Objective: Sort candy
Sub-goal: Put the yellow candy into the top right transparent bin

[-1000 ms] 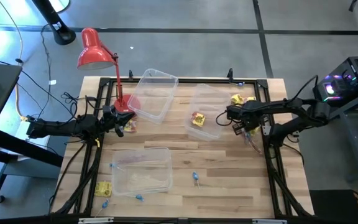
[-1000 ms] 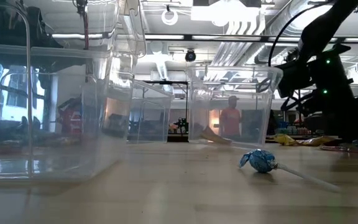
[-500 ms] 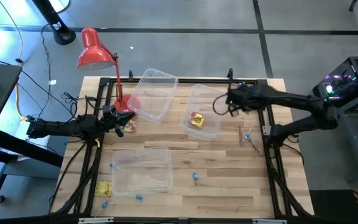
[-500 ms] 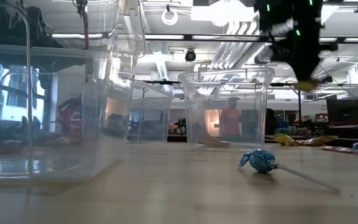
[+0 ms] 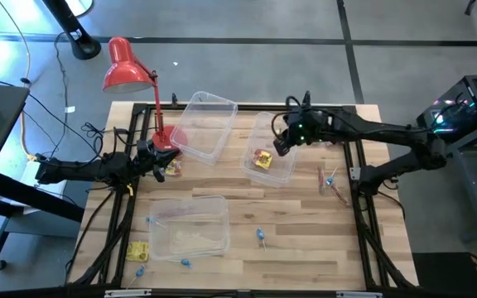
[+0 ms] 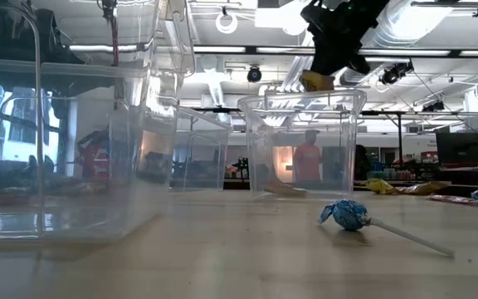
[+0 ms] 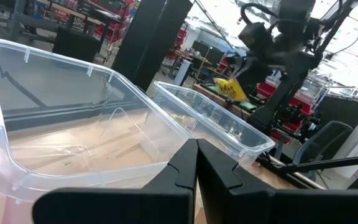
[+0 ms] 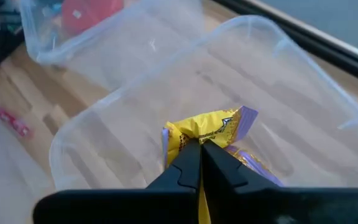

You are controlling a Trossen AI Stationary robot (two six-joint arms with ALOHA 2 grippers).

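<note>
above the clear bin (image 5: pixel 273 147) near the far right of the wooden surface (image 5: pixel 305 240), the right pincer (image 5: pixel 281 142) hangs with its fingers clamped on a yellow packet (image 8: pixel 202 132), whose crumpled body spreads sideways across the fingertips with a purple edge sticking out to one side. a second yellow packet (image 5: pixel 262 160) lies inside that bin, below the held one. half a second earlier this arm was at the bin's far right rim, and a second earlier it was down beside the bin at the right edge; now it reaches over the bin's middle, and in the low view the packet (image 6: pixel 317 80) sits just above the bin's rim. the left pincer (image 5: pixel 161 165) rests with fingers together near the left edge, by the base of a red lamp (image 5: pixel 131 70), unchanged. another clear bin (image 5: pixel 204 124) sits tilted at the far middle, and a third bin (image 5: pixel 190 225) lies near the front left. blue twist-wrapped pieces (image 5: pixel 260 236) and one more yellow packet (image 5: pixel 137 250) lie scattered along the front, and slim red-pink sticks (image 5: pixel 331 184) lie near the right edge. open wood lies between the bins at the centre and front right.
</note>
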